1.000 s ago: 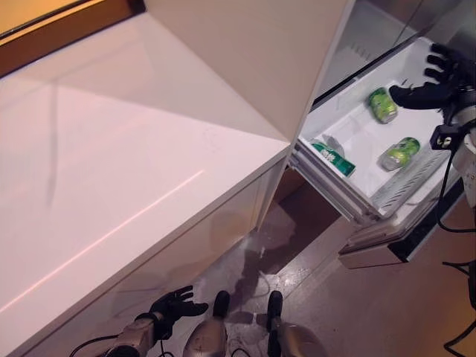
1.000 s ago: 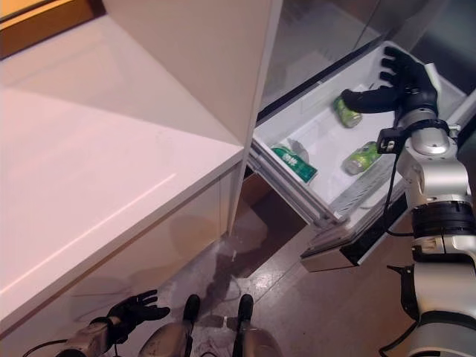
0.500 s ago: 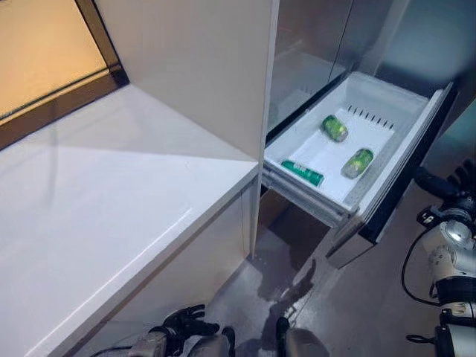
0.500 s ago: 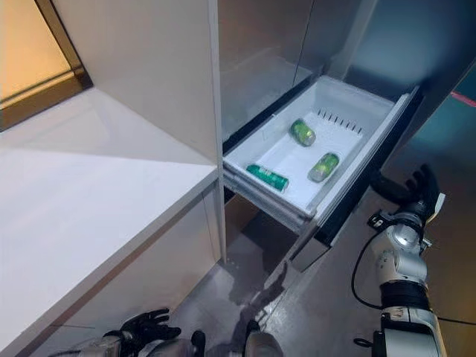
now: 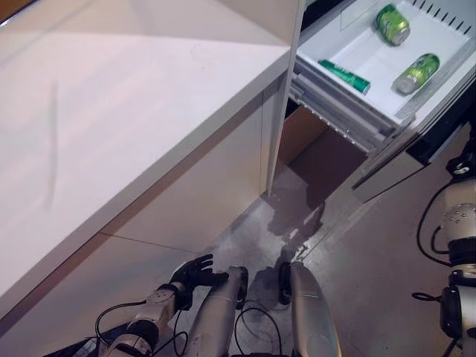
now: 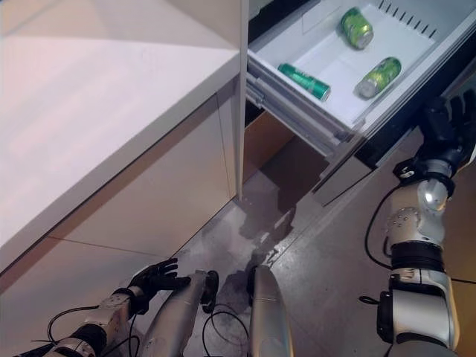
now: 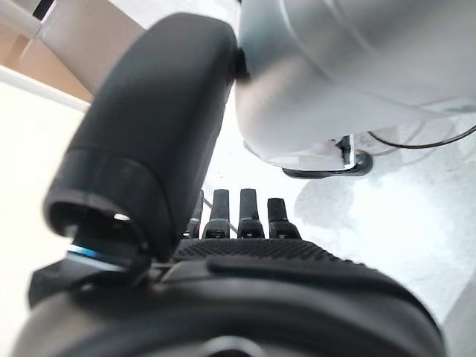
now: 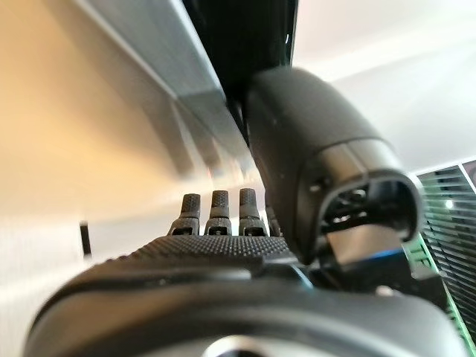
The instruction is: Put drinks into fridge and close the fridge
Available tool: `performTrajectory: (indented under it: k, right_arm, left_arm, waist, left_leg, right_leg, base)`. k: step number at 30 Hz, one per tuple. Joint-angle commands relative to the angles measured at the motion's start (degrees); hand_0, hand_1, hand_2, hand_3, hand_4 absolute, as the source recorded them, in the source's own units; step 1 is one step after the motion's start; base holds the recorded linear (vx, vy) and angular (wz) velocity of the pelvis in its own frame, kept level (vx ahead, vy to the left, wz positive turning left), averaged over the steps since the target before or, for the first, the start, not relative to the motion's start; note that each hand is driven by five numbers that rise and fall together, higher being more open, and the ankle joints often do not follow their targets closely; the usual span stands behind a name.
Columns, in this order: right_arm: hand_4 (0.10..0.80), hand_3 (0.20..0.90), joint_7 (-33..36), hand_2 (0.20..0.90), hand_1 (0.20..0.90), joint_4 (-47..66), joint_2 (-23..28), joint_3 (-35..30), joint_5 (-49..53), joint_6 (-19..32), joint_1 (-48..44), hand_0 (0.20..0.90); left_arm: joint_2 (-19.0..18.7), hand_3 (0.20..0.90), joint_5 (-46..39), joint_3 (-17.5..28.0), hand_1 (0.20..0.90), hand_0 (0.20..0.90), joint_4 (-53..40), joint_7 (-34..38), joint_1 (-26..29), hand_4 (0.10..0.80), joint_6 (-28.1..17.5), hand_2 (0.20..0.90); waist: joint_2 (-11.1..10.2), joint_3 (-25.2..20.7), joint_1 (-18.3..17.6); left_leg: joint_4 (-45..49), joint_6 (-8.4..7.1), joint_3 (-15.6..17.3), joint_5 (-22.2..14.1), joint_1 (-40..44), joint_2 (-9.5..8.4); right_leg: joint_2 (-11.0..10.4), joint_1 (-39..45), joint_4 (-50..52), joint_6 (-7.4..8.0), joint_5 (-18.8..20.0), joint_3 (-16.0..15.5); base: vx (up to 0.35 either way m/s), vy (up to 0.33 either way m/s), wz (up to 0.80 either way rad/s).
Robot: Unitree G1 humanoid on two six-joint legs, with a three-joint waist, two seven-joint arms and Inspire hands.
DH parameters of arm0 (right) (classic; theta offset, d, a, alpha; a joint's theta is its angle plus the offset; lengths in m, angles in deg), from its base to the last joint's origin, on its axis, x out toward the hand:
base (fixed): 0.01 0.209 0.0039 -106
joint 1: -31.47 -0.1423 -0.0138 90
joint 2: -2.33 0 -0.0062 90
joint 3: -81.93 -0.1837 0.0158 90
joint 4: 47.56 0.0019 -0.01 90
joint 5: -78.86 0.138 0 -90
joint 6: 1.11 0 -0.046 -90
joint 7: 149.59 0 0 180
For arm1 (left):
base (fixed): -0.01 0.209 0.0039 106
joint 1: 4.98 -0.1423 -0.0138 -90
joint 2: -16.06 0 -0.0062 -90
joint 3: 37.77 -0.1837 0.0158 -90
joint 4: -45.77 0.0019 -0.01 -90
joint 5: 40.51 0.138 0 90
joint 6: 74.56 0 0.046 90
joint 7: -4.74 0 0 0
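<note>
The fridge's white drawer point(image 6: 297, 111) stands pulled out at the upper right. Green cans lie in it on their sides: one at the back point(image 6: 357, 27), one by the front wall point(image 6: 378, 77) and a slim one near the left rim point(image 6: 305, 81). My right hand point(image 6: 446, 128) is open and empty, just outside the drawer's dark front panel point(image 6: 375, 145); I cannot tell if it touches it. Its straight fingers point(image 8: 216, 216) face that panel in the right wrist view. My left hand point(image 5: 192, 271) hangs low by the floor, open and empty.
A long white counter point(image 5: 111, 111) runs along the left, with its cabinet front point(image 5: 201, 186) below. A tall white panel edge point(image 6: 242, 97) separates it from the fridge. The grey floor point(image 6: 312, 245) lies under the drawer.
The camera has tilted down. My right hand has left the space over the cans and now sits outside the drawer's front. The cans have not moved.
</note>
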Motion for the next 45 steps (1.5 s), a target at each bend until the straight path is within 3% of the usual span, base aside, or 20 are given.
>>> performTrajectory:
  k: [1, 5, 12, 20, 29, 38, 43, 45]
  right_arm:
    - [0.8, 0.9, -11.97, 0.9, 0.9, 4.09, 2.78, 4.94, -0.62, 1.7, -2.62, 0.9]
    - [0.8, 0.9, -19.26, 0.9, 0.9, 7.82, 2.71, 7.91, -1.8, 0.35, -5.11, 0.9]
    - [0.8, 0.9, -22.78, 0.9, 0.9, 10.01, 2.21, 16.66, -5.65, -5.71, -14.82, 0.9]
    - [0.8, 0.9, -22.34, 0.9, 0.9, 0.47, 2.37, 25.79, -9.14, -7.62, -27.45, 0.9]
    - [0.8, 0.9, -19.44, 0.9, 0.9, -3.21, 2.35, 27.82, -10.0, -9.17, -29.62, 0.9]
    - [0.8, 0.9, -12.78, 0.9, 0.9, 0.13, 0.73, 22.0, -8.98, -10.27, -19.88, 0.9]
    - [0.8, 0.9, -11.69, 0.9, 0.9, 7.42, -7.16, 17.08, -12.32, -10.91, -1.39, 0.9]
    - [0.8, 0.9, -12.92, 0.9, 0.9, 11.78, -12.61, 16.75, -13.97, -11.22, 9.9, 0.9]
  left_arm:
    - [-3.34, 0.9, 0.52, 1.13, 0.9, 0.9, 0.13, 2.42, -6.05, 0.8, -0.1, 0.9]
    - [-3.19, 0.9, 0.55, 2.1, 0.9, 0.9, -0.49, 1.09, -8.32, 0.8, -0.58, 0.9]
    - [-3.07, 0.9, 0.44, 1.61, 0.9, 0.9, -0.33, -0.59, -10.31, 0.8, -0.98, 0.9]
    - [-3.84, 0.9, 0.07, -0.55, 0.9, 0.9, 1.53, -2.06, -10.19, 0.8, -1.23, 0.9]
    - [-4.89, 0.9, 2.56, -1.46, 0.9, 0.9, 5.53, -3.73, -10.38, 0.8, -1.27, 0.9]
    - [-4.03, 0.9, 3.01, -1.28, 0.9, 0.9, 6.77, -6.29, -10.8, 0.8, -0.31, 0.9]
    - [-1.2, 0.9, 2.51, 0.29, 0.9, 0.9, 8.37, -4.83, -11.48, 0.8, -0.11, 0.9]
    - [-0.02, 0.9, 2.09, 1.88, 0.9, 0.9, 8.75, -3.93, -12.64, 0.8, -0.65, 0.9]
  waist:
    - [-0.73, -3.42, 3.29]
    - [-0.55, -3.82, 4.25]
    - [-0.77, -4.31, 6.75]
    - [-1.21, -5.02, 10.16]
    - [-2.86, -7.39, 11.86]
    - [-4.73, -12.27, 9.33]
    - [-5.29, -16.67, 5.44]
    - [-5.42, -18.49, 3.22]
  left_leg:
    - [-0.2, 4.48, 1.22, -0.74, 0.12, -1.57]
    - [-0.75, 4.2, 0.82, -0.18, 0.2, -1.84]
    - [-4.88, 3.73, -0.67, 2.22, 2.42, -1.85]
    - [-12.16, 2.95, -3.64, 5.49, 6.75, -1.48]
    - [-22.03, 1.75, -6.78, 8.61, 14.53, 0.03]
    - [-31.23, 0.15, -5.71, 11.07, 21.82, 2.43]
    - [-37.78, -0.98, -1.72, 12.45, 26.94, 4.22]
    - [-40.73, -1.25, -0.06, 13.25, 28.85, 4.84]
  right_leg:
    - [1.55, 2.38, -3.2, -3.55, 4.51, -0.2]
    - [1.5, 2.2, -3.0, -3.76, 4.47, -0.75]
    - [1.09, 4.2, -5.18, -3.5, 5.41, -1.49]
    - [-0.52, 9.27, -10.52, -2.46, 6.89, -3.22]
    - [-2.23, 18.55, -21.39, -0.46, 9.93, -5.68]
    - [-1.11, 26.13, -34.89, 1.03, 14.48, -4.91]
    - [0.64, 30.39, -42.44, 1.47, 16.74, -2.45]
    - [1.57, 31.49, -44.96, 1.57, 17.73, -1.12]
  base:
    - [0.038, 0.081, 0.03]
    - [0.054, 0.07, -0.01]
    - [0.04, 0.034, 0.06]
    - [0.021, -0.009, 0.13]
    - [0.047, -0.079, 0.23]
    - [0.0, -0.074, -0.04]
    - [-0.022, -0.02, -0.29]
    - [-0.039, -0.051, -0.4]
